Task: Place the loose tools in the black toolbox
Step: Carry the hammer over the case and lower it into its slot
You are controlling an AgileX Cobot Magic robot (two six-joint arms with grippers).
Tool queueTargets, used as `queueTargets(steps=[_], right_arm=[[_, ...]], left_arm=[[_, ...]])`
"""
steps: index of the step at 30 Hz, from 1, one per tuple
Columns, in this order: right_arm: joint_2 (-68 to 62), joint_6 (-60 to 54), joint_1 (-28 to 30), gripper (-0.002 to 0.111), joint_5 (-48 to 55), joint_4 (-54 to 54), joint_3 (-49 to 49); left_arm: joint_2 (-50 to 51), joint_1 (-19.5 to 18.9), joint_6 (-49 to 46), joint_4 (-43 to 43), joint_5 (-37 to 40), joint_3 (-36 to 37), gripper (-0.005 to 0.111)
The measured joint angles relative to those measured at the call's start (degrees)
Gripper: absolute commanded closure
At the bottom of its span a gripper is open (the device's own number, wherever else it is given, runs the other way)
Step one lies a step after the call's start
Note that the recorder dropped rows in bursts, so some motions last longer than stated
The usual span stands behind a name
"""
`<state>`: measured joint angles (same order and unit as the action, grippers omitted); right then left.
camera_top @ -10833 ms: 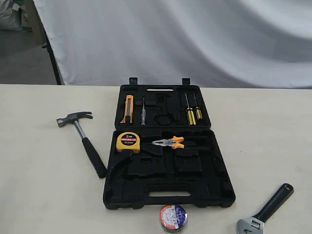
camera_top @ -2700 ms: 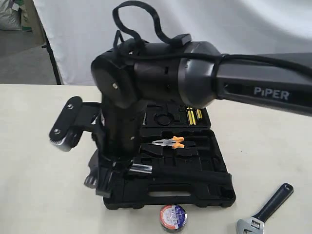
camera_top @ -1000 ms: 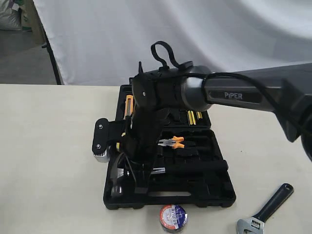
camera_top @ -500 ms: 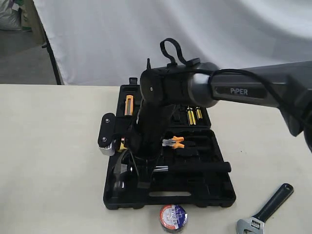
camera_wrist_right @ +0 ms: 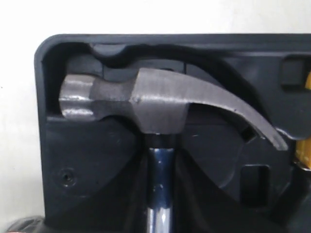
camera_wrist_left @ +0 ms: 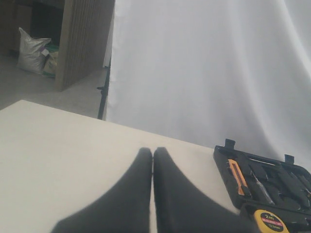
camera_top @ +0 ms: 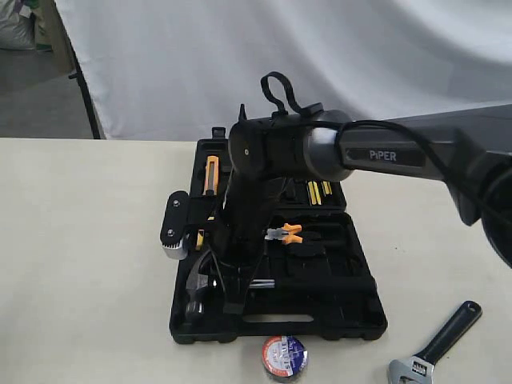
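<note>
Hammer [camera_wrist_right: 155,104] lies in toolbox [camera_top: 276,320] lower-left recess, R gripper [camera_top: 232,292] clamped on shaft; L gripper [camera_wrist_left: 153,154] closed, empty. Remaining: tape roll [camera_top: 284,356], wrench [camera_top: 440,344], both outside box.

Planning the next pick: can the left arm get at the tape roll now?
Probably yes: the tape roll lies uncovered on the table in front of the toolbox, the right pincer busy behind it at the claw hammer.

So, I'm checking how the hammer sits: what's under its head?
Under the hammer head shows the black toolbox, its moulded recess outlining the steel. The recess floor directly beneath is covered, so contact cannot be seen.
</note>
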<state>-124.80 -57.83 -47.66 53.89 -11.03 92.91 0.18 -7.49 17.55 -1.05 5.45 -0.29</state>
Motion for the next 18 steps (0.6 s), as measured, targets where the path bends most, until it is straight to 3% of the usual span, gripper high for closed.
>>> queueTargets(steps=[18], right_arm=[[0.0, 1.1, 0.0, 0.109, -0.1, 0.0, 0.0]], left_arm=[[0.0, 0.0, 0.0, 0.0, 0.0, 0.0, 0.106]])
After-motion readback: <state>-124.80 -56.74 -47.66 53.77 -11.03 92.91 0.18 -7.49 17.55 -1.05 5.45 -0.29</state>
